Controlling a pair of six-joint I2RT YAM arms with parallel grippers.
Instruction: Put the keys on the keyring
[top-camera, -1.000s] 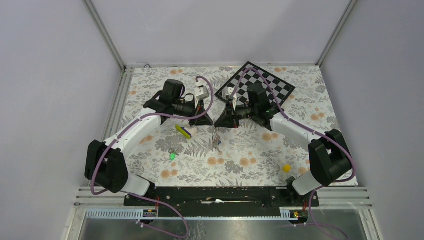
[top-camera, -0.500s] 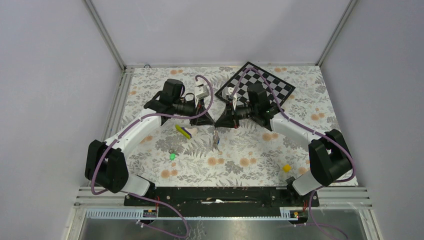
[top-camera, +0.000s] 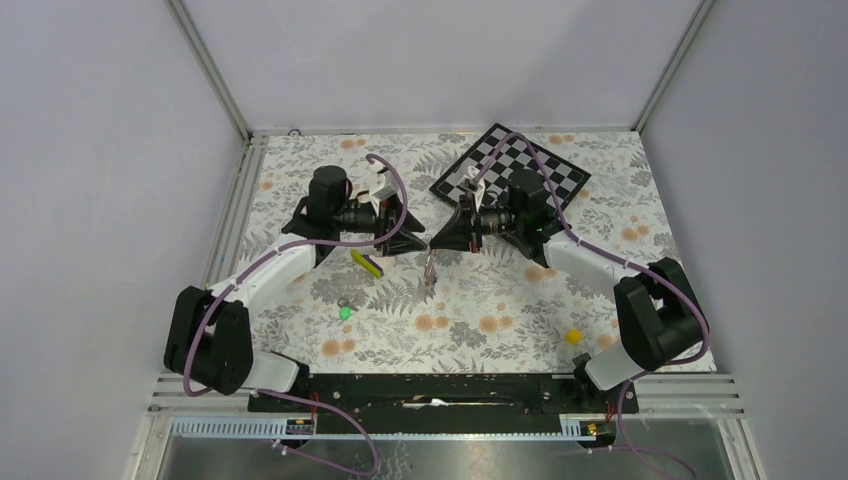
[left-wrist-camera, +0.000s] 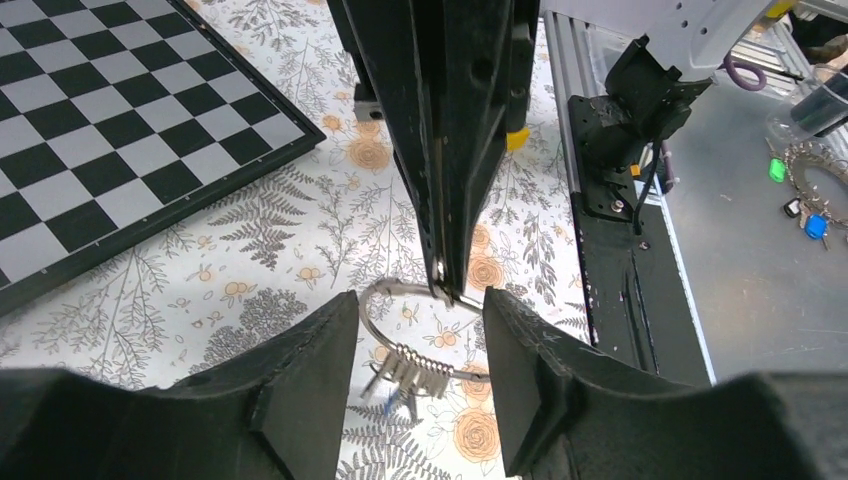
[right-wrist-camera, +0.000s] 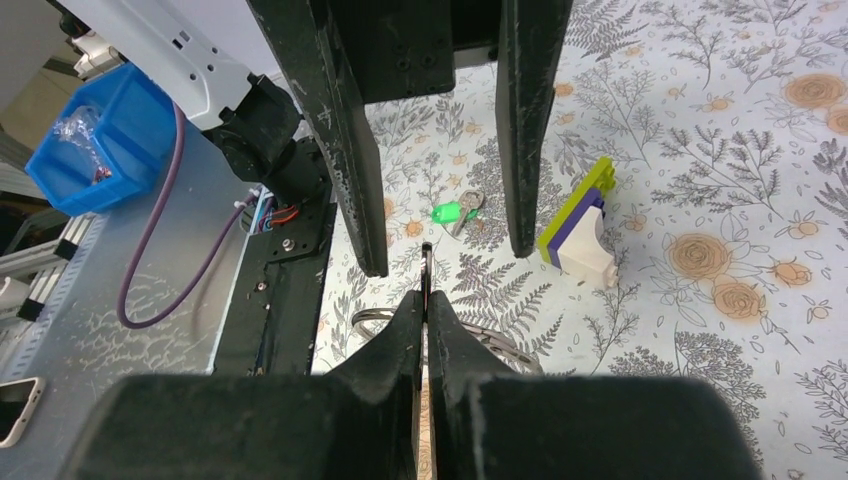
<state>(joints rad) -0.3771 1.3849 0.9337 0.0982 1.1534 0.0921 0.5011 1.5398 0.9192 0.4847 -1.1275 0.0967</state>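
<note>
Top external view, near edge first: yellow cube (top-camera: 573, 337) by the right arm's base; green key (top-camera: 344, 312) lying alone on the floral bench (top-camera: 500, 300), left of centre; just beyond it a yellow-white-purple wedge block (top-camera: 366, 262); keyring (top-camera: 430, 272) hanging mid-bench beneath the two tips; left end effector (top-camera: 408, 240) and right end effector (top-camera: 440, 240) facing each other, tips close together; chessboard (top-camera: 510, 165) at the far side.

Left wrist view: left end effector's jaws apart, one finger on each side of the ring, gripping nothing; right end effector pinched closed on the ring's wire at its top; bunch of keys (left-wrist-camera: 405, 375) threaded on the lower arc, dangling.

Right wrist view: green key and wedge block lie beyond the closed fingers.
</note>
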